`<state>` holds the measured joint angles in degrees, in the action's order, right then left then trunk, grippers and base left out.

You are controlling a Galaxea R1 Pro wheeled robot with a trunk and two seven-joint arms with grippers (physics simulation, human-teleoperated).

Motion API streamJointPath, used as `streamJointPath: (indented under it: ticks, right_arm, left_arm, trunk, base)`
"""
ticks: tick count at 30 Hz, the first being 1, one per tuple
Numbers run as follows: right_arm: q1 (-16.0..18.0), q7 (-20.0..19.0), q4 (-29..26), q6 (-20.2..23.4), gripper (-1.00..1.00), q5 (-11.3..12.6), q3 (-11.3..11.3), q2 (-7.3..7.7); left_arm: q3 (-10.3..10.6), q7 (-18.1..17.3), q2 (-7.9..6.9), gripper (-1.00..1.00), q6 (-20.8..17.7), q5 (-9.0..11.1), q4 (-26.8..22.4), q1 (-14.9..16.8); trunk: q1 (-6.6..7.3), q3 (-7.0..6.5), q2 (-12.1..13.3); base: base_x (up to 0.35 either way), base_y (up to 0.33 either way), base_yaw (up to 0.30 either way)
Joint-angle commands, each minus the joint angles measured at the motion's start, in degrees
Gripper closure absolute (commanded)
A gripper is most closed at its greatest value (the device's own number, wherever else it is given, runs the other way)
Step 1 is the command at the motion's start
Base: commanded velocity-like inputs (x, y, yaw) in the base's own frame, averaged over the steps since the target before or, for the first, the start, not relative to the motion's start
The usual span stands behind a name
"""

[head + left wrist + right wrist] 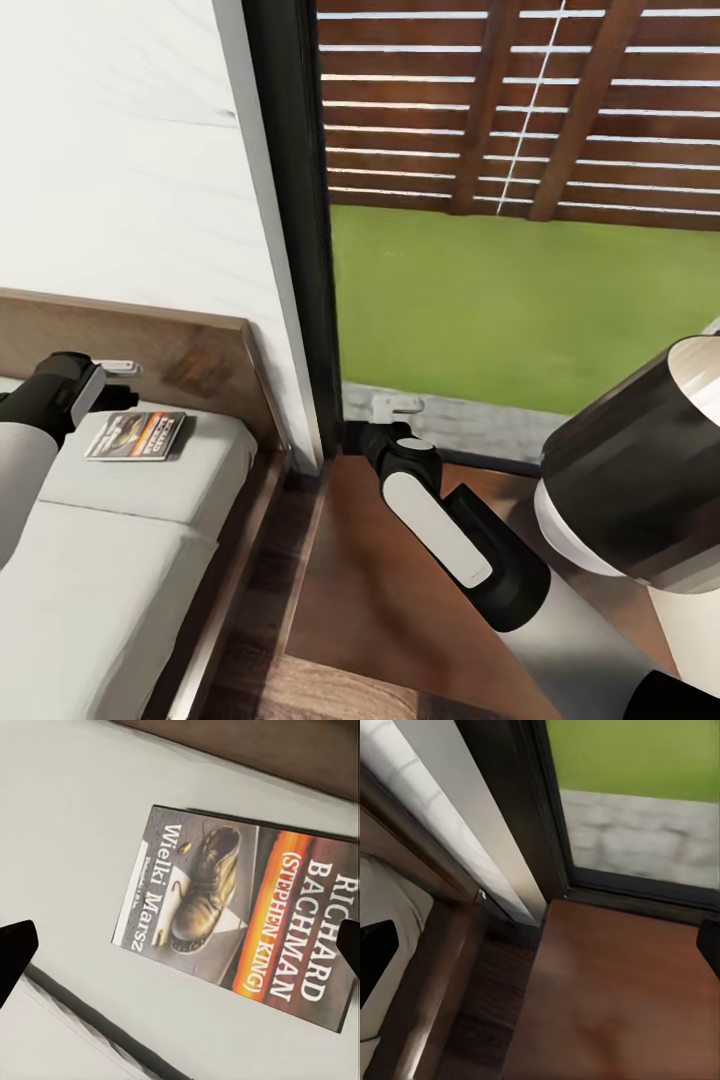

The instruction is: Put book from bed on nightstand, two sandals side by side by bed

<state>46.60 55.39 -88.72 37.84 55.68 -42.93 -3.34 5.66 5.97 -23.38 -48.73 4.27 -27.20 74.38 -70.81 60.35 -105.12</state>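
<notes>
Early stage: the book (136, 436) lies flat on the bed (120, 560) near the headboard, ungrasped beneath the left gripper (118, 368), jaws spread; the right gripper (398, 406), jaws apart, hovers empty over the nightstand (370, 590).

Book (136, 436) flat on bed (110, 560)

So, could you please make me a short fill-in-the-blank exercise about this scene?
1. The book lies on the ____.
2. The left gripper hovers over the ____.
3. The right gripper is above the brown ____ top.
4. Behind the glass, the ground is ____ in colour.

Missing words: bed; book; nightstand; green
</notes>
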Motion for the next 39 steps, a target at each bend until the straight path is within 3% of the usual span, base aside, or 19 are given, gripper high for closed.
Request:
streamJointPath:
  ticks: [1,11,17,18,20,23,24,30,31,34,39]
  right_arm:
    - [0.1,0.5,-0.1,0.1,-1.00,0.4,0.0,0.08]
    - [0.1,0.5,-0.1,-0.8,-1.00,0.4,-0.1,0.64]
    - [0.0,0.4,-0.1,-4.7,-1.00,-1.0,-1.6,2.30]
    - [0.0,0.5,-0.1,-8.8,-1.00,-2.2,-4.6,3.87]
    - [0.0,0.7,-0.1,-11.4,-1.00,-2.7,-7.1,5.21]
    - [0.0,0.9,-0.1,-13.5,-1.00,-2.9,-8.8,6.54]
    - [0.0,1.0,-0.1,-15.6,-1.00,-3.1,-10.1,7.99]
    - [-0.8,1.1,-0.1,-18.9,-1.00,-3.8,-12.0,9.13]
    - [-2.1,1.2,-0.1,-21.7,-1.00,-8.3,-16.5,9.66]
    - [-2.9,1.2,0.0,-22.9,-1.00,-11.2,-18.2,9.90]
    - [-3.5,1.2,0.0,-22.9,-1.00,-12.5,-18.9,10.00]
  left_arm:
    - [0.4,0.3,-0.02,-1.00,-0.3,0.4,-0.1,0.1]
    - [0.4,0.1,0.03,-1.00,-0.3,0.6,-0.2,0.2]
    - [0.3,0.0,-0.20,-1.00,-0.2,0.6,-0.2,0.2]
    - [0.2,0.0,-0.24,-1.00,-0.1,0.6,-0.2,0.2]
    - [0.1,0.0,-0.27,-1.00,0.1,0.7,-0.1,0.2]
    - [0.0,0.0,-0.27,-1.00,0.3,0.7,-0.1,0.2]
    - [0.0,0.0,-0.27,-1.00,0.4,0.7,-0.1,0.2]
    - [0.0,0.0,-0.27,-1.00,0.6,0.7,-0.1,0.2]
    - [0.1,0.0,-0.28,-1.00,0.7,0.7,-0.1,0.2]
    - [0.1,0.0,-0.40,-1.00,0.8,0.6,-0.1,0.2]
    - [0.1,0.0,-0.71,-1.00,0.8,0.6,-0.1,0.2]
  trunk:
    - [0.01,0.14,0.0]
    - [0.01,1.03,0.0]
    - [0.01,1.57,0.0]
    - [0.01,1.66,0.0]
    - [0.01,1.84,0.0]
    - [0.01,2.11,0.0]
    - [0.01,2.20,0.0]
    - [0.01,2.73,0.0]
    - [0.01,2.82,0.0]
    - [0.01,3.09,0.0]
    - [0.01,3.54,0.0]
  base:
    - [0.000,0.000,0.000]
    - [0.000,0.000,0.000]
    - [0.000,0.000,0.000]
    - [0.000,0.000,0.000]
    - [0.000,0.000,0.000]
    - [0.000,0.000,0.000]
    - [0.000,0.000,0.000]
    - [0.000,0.000,0.000]
    - [0.000,0.000,0.000]
    - [0.000,0.000,0.000]
    - [0.000,0.000,0.000]
